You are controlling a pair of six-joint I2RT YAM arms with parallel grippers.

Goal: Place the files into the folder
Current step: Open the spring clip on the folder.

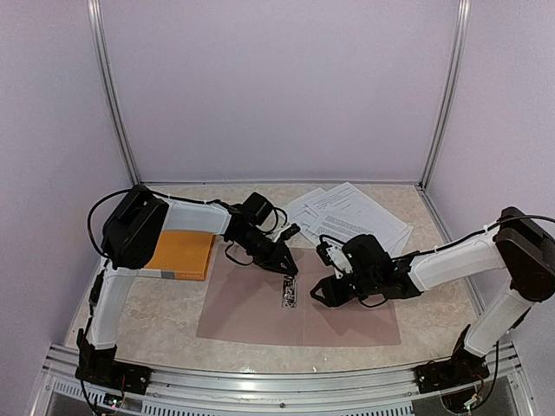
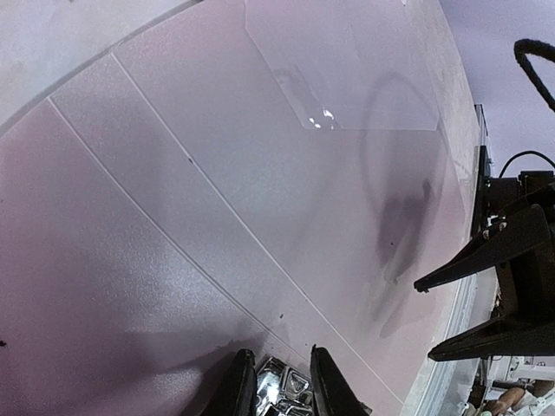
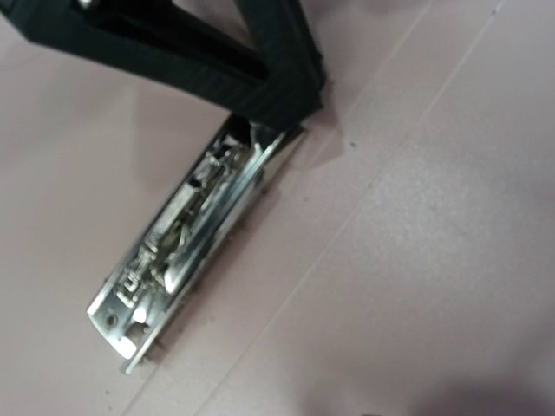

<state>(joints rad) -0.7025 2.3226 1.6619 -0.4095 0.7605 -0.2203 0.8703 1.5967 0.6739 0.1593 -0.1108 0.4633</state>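
left jaws astride folder (image 1: 251, 316) clip (image 2: 282, 383)

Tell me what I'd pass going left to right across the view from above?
In order: left arm's base → orange pad → left pincer → right pincer → right arm's base. The folder and the files span the middle, so they're left out.

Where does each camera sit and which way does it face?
Top: above and behind, looking down at the folder; left arm and right arm show.
Left wrist: low over the folder, looking along it; own fingers flank the clip.
Right wrist: looks down at the clip; own fingers don't show.
Shared: both wrist views hold the clip; left's shows the right gripper, right's the left gripper.
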